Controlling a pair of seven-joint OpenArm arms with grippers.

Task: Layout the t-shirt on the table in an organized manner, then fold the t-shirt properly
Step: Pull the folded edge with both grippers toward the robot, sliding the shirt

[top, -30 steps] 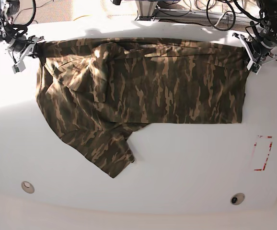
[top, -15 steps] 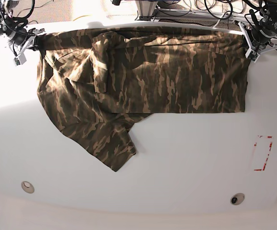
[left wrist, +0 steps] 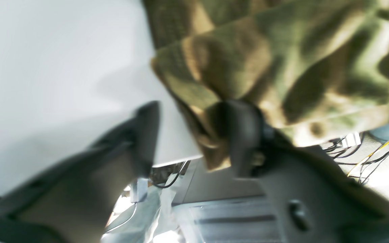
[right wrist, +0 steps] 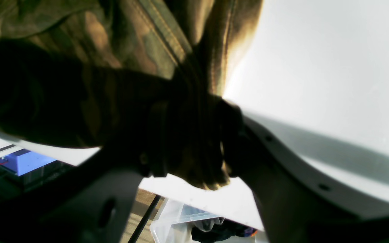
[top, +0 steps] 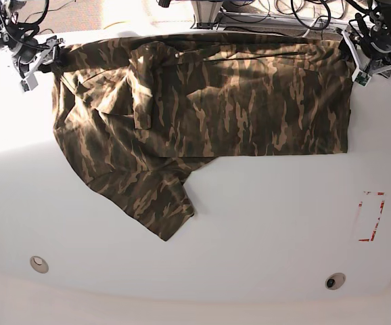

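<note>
Nearest the base camera, along the front of the very large smooth white table (top: 249, 230), sit two small round grommet holes (top: 38, 263) (one toward each front corner) and a red-outlined tape rectangle (top: 371, 216) on the view's right. Farther back, one short sleeve (top: 156, 206) of the soft camouflage t-shirt (top: 209, 101) in dark green, brown and tan points toward the front edge, lying flat. Beyond it the body of the shirt is spread wide across the far half of the tabletop, with a folded-over flap near its far left part. At the far corners both arms meet the cloth. The right gripper (right wrist: 187, 145), at the base view's far left, has its jaws parted around a bunched hem of the shirt. The left gripper (left wrist: 191, 135), at the far right, has its jaws parted (cloth lies against one dark finger (left wrist: 241, 135), the other (left wrist: 147, 135) stands clear over bare table).
</note>
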